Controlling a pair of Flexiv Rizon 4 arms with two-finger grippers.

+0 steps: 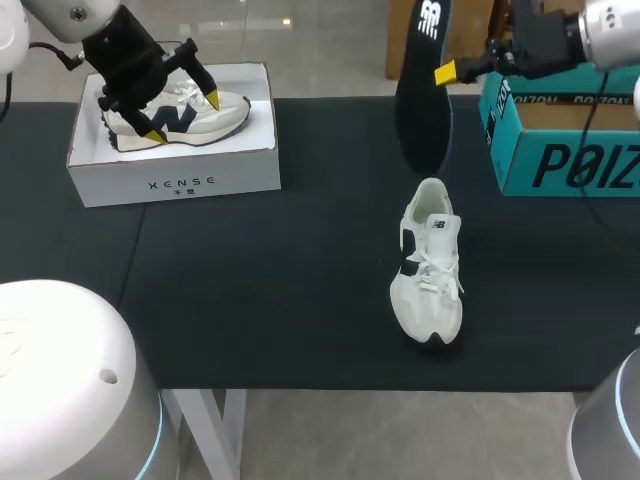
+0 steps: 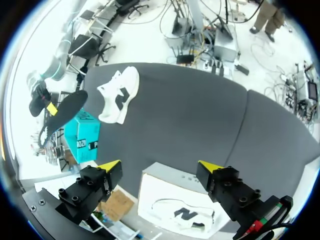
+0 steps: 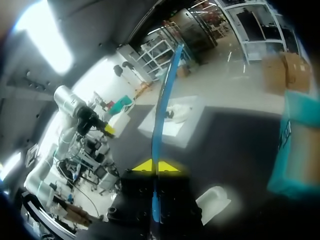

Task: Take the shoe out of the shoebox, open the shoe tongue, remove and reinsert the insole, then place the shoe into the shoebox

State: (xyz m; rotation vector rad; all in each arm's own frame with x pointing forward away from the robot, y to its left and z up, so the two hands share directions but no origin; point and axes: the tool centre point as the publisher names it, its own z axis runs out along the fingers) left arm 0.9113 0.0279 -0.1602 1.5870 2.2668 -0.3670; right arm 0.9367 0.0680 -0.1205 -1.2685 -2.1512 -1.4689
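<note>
The black table (image 1: 250, 290) lies under both arms. The white shoebox (image 1: 180, 180) sits on it with its lid off, directly under the left gripper (image 1: 185, 117). That gripper's jaws stand wide apart and hold nothing. In the left wrist view the shoebox (image 2: 165, 180) shows below the gap of the left gripper (image 2: 160, 166), and both yellow tips are clear of its rim. A white-and-navy boxed sneaker (image 1: 190, 110) lies on its side inside the shoebox, beneath the open jaws (image 2: 182, 214).

A teal box (image 1: 570, 165) stands on the table just beside and below the right gripper (image 1: 447, 72), on its outer side.

The right jaws are nearly closed, pinched on the black insole (image 1: 422, 100) from both sides at about its upper third. The insole hangs roughly upright, its long end pointing down from the jaws toward the table. In the right wrist view it shows edge-on as a thin strip (image 3: 162, 115) running straight out from between the tips of the right gripper (image 3: 155, 167).

The loose sneaker (image 1: 430, 270), white with navy patches, stands on its sole on the table below the insole's lower end and apart from it. Its toe points toward the table's near edge. In the right wrist view it lies just under and beside the right jaws (image 3: 212, 200). From the left jaws it is well ahead across the table (image 2: 120, 95), with the insole (image 2: 65, 112) and the teal box (image 2: 82, 135) off to one side of it.
</note>
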